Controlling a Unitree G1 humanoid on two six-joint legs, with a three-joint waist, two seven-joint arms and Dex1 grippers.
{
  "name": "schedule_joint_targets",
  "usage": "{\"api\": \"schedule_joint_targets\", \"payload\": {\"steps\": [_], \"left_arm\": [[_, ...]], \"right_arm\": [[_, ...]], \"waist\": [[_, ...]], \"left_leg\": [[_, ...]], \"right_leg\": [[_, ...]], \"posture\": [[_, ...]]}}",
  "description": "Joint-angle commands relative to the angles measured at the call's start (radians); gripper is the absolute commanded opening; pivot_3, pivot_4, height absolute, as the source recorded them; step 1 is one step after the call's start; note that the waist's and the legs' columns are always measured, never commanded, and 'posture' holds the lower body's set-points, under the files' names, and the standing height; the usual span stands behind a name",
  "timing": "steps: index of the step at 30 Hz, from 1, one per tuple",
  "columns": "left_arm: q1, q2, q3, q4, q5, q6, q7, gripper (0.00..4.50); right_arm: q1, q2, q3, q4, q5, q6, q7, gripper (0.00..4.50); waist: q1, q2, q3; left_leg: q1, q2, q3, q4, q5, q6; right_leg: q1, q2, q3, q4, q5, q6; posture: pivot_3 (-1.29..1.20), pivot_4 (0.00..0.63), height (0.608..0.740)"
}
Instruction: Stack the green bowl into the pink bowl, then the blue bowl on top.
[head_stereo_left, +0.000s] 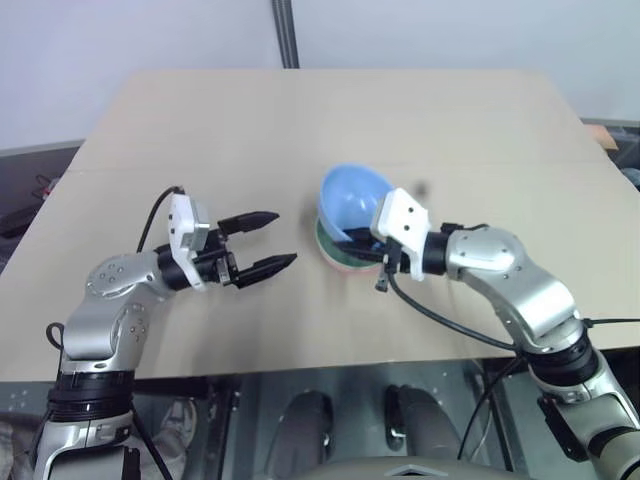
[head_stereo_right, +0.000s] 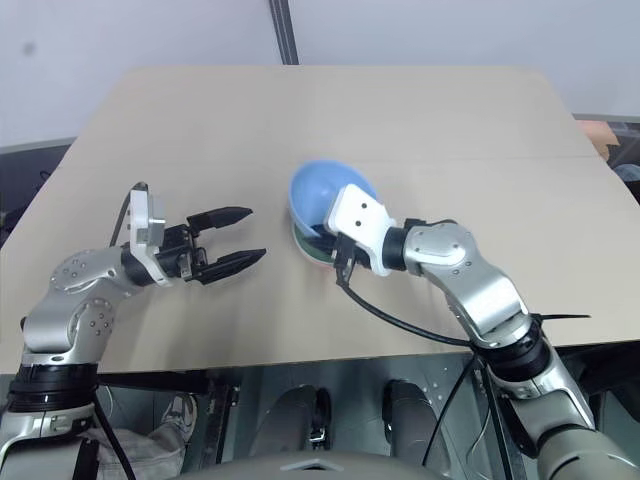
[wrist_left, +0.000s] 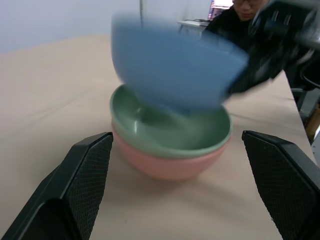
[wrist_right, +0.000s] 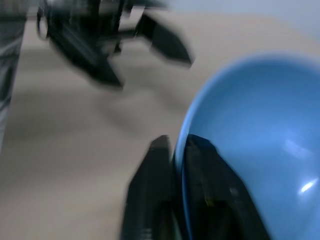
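Observation:
The green bowl (wrist_left: 170, 131) sits nested in the pink bowl (wrist_left: 170, 167) near the middle of the table. Tilted just above them hangs the blue bowl (head_stereo_left: 352, 198), its lower edge dipping over the green bowl. My right gripper (wrist_right: 179, 150) is shut on the blue bowl's rim, one finger outside and one inside. To the left of the stack, a short way off, my left gripper (head_stereo_left: 268, 241) stands open and empty, pointing at the bowls.
The tan table (head_stereo_left: 300, 120) stretches far behind and to both sides of the stack. A dark pole (head_stereo_left: 287, 35) rises behind the far edge. A seated person (wrist_left: 240, 15) shows beyond the table in the left wrist view.

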Motion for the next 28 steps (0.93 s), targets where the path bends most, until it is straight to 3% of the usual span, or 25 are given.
{"api": "schedule_joint_targets", "payload": {"steps": [1,5,10,13,16,23,28], "left_arm": [[0.009,0.000,0.026,-0.065,0.011,-0.020,0.043,4.40],[0.034,0.000,0.032,-0.120,0.011,0.002,0.098,4.40],[0.085,-0.009,0.044,-0.175,0.045,-0.008,0.183,4.40],[0.110,0.018,0.067,-0.178,-0.035,0.053,0.138,4.45],[0.130,0.034,0.095,-0.179,-0.070,0.082,0.124,4.50],[0.246,0.077,0.162,-0.228,-0.042,0.072,0.126,4.50],[0.323,0.107,0.226,-0.255,-0.057,0.075,0.090,4.50]], "right_arm": [[-0.010,-0.003,-0.006,0.012,-0.013,-0.103,0.029,2.39],[0.003,-0.007,-0.096,-0.045,0.029,-0.101,0.005,3.81],[0.100,-0.057,-0.316,-0.182,0.171,-0.028,-0.024,3.81],[0.222,-0.144,-0.444,-0.211,0.210,-0.004,-0.005,3.87],[0.380,-0.226,-0.545,-0.216,0.237,-0.033,0.047,4.48],[0.686,-0.312,-0.784,-0.204,0.242,-0.127,0.102,4.48],[0.778,-0.334,-0.896,-0.223,0.291,-0.124,0.122,4.48]], "waist": [[-0.004,0.000,0.000],[-0.007,0.000,0.000],[-0.002,0.000,0.000],[0.001,0.000,0.000],[0.007,0.000,0.000],[-0.001,0.000,0.000],[-0.002,0.000,0.000]], "left_leg": [[0.000,0.000,0.001,0.000,0.000,0.000],[0.001,0.001,0.000,0.000,0.000,0.000],[0.001,0.002,-0.001,-0.001,0.000,0.000],[0.001,0.001,-0.001,-0.001,0.000,0.000],[0.001,0.001,0.000,-0.001,0.000,0.001],[0.003,0.002,0.001,-0.001,-0.001,0.001],[0.004,0.003,0.001,-0.001,-0.001,0.001]], "right_leg": [[0.000,0.000,0.001,0.000,0.000,0.001],[0.000,0.002,0.000,0.000,0.002,0.003],[0.000,0.002,0.000,0.000,0.002,0.003],[0.001,0.001,0.000,0.000,0.001,0.002],[0.001,0.001,0.000,0.000,0.000,0.000],[0.001,0.002,0.001,0.000,-0.003,0.003],[0.001,0.002,0.001,0.000,-0.003,0.003]], "posture": [[0.00,0.150,0.740],[0.00,0.150,0.740],[0.00,0.150,0.740],[0.00,0.150,0.740],[0.00,0.150,0.740],[0.00,0.150,0.740],[0.00,0.150,0.740]]}}
